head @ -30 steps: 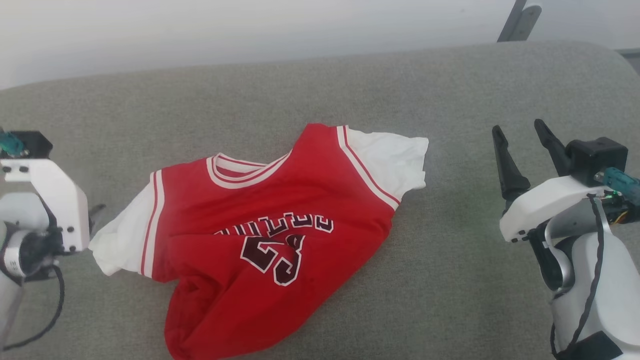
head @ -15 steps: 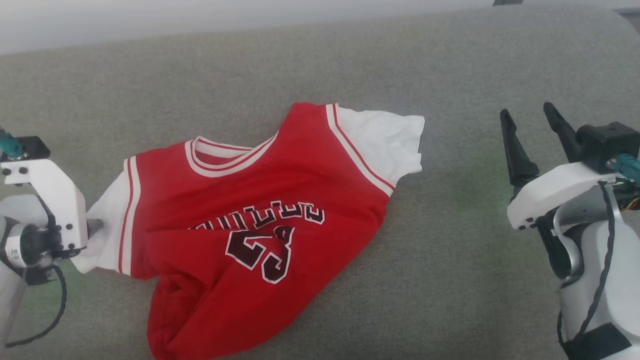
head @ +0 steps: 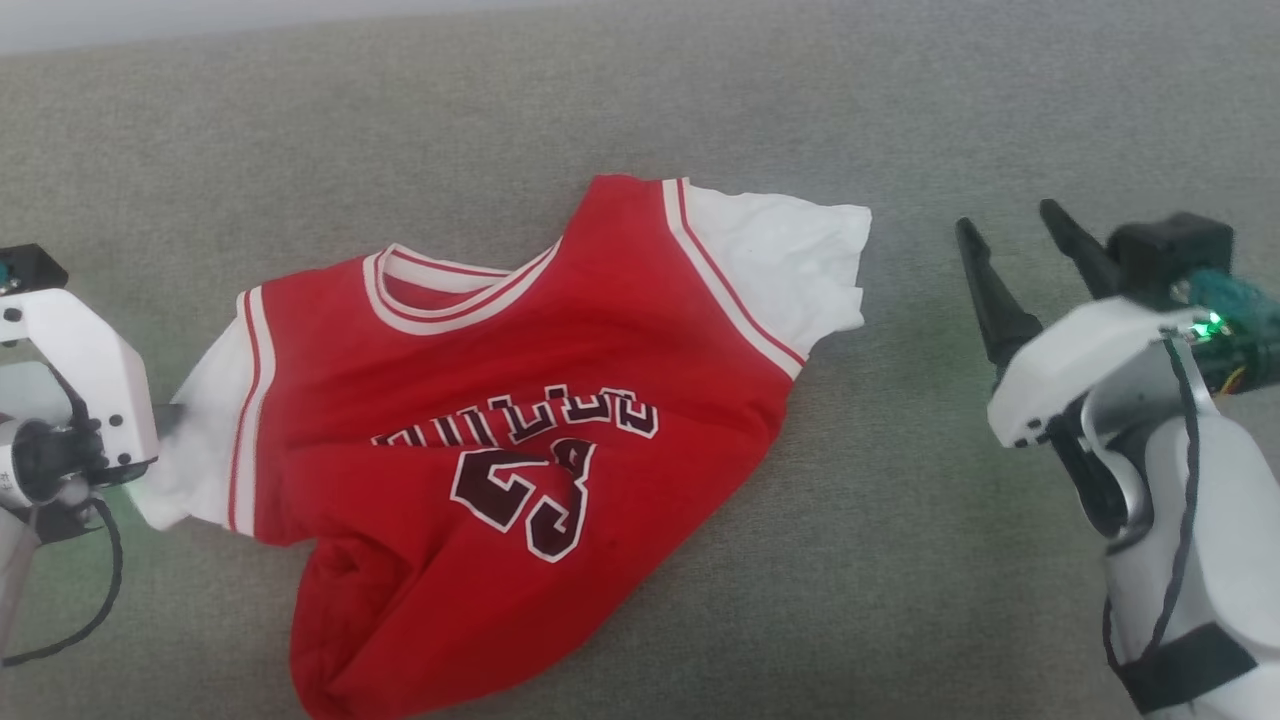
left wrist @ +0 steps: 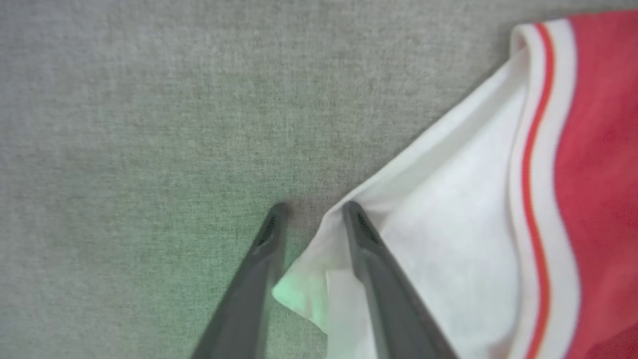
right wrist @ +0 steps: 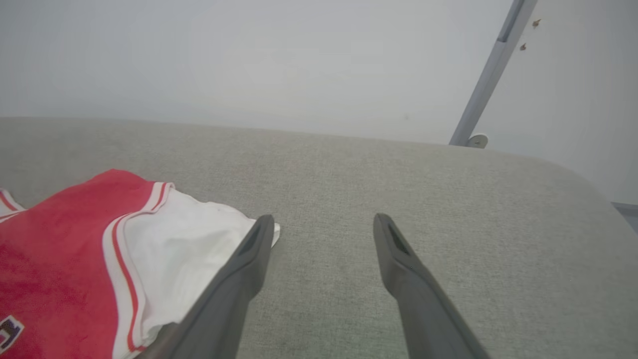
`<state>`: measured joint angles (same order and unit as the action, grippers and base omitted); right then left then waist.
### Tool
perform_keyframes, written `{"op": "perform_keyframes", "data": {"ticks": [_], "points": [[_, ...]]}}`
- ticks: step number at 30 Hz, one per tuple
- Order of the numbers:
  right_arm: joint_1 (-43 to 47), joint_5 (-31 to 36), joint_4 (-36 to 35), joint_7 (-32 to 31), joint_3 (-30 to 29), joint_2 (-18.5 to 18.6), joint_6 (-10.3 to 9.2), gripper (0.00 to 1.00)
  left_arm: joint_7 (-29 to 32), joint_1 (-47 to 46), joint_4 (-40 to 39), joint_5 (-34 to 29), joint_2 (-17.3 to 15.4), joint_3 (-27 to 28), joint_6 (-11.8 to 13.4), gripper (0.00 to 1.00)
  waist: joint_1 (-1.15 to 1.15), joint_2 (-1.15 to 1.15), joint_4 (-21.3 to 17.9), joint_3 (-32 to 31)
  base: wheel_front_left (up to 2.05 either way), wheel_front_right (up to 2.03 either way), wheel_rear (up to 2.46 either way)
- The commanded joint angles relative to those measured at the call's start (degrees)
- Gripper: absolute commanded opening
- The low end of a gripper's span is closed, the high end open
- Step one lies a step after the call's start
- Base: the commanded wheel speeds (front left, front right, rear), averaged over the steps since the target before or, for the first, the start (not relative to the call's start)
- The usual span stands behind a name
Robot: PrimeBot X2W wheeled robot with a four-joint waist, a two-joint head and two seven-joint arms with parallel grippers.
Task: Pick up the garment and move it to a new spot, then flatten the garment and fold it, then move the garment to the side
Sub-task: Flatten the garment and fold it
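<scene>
The red jersey-style shirt with white sleeves and maroon chest lettering (head: 500, 400) lay rumpled, chest up, in the middle of the grey fabric cushion (head: 900, 560). My left gripper (left wrist: 313, 208) had come down until the corner of the white sleeve (left wrist: 448, 224) sat between its fingers. They were apart, not yet pinching, so I judged the pickup grasp was imminent. The head camera had tipped down, so the shirt's shift in frame wasn't real. My right gripper (head: 1005, 214), fingers spread wide, hovered near the right sleeve. The hem ran off the near edge. Neither left finger was under the cloth.
</scene>
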<state>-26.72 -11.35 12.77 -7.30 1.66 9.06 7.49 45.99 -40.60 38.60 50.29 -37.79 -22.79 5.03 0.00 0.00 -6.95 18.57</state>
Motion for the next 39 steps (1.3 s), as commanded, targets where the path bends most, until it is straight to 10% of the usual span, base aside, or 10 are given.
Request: {"op": "perform_keyframes", "data": {"ticks": [1,13,27,28,29,39], "points": [[-1.3,-1.7,0.5,-2.4,1.0,0.6,0.01,1.00,0.4,1.9,1.9,-0.3,1.5,-1.7,-0.7,0.00,0.00,0.00,0.4,0.2,0.00,0.00,0.00],[-12.2,-12.3,8.8,-24.4,10.5,8.1,0.01,1.00,-1.5,-2.2,1.5,-1.0,5.4,-3.3,-2.3,0.00,0.00,0.00,5.3,1.7,0.00,0.00,0.00],[-21.7,-14.4,25.3,-35.5,13.2,6.3,0.01,1.00,-4.3,-6.4,2.2,-2.0,10.3,-5.2,-4.0,0.00,0.00,0.00,9.7,4.1,0.00,0.00,0.00],[-21.9,-14.8,26.2,-36.3,14.0,5.8,0.03,0.62,-4.6,-6.6,2.6,-1.9,10.5,-5.2,-3.9,0.00,0.00,0.00,9.8,4.1,0.00,0.00,0.00],[-22.3,-15.2,26.8,-36.6,14.5,5.6,0.07,0.00,-5.0,-6.9,2.9,-1.9,10.7,-5.1,-4.0,0.00,0.00,0.00,9.9,4.1,0.00,0.00,0.00],[-28.3,-18.8,26.7,-31.5,16.7,7.5,0.02,0.00,-8.6,-13.0,5.2,-2.7,9.4,-3.6,-4.3,0.00,0.00,0.00,9.1,-0.9,0.00,0.00,0.00]]}}
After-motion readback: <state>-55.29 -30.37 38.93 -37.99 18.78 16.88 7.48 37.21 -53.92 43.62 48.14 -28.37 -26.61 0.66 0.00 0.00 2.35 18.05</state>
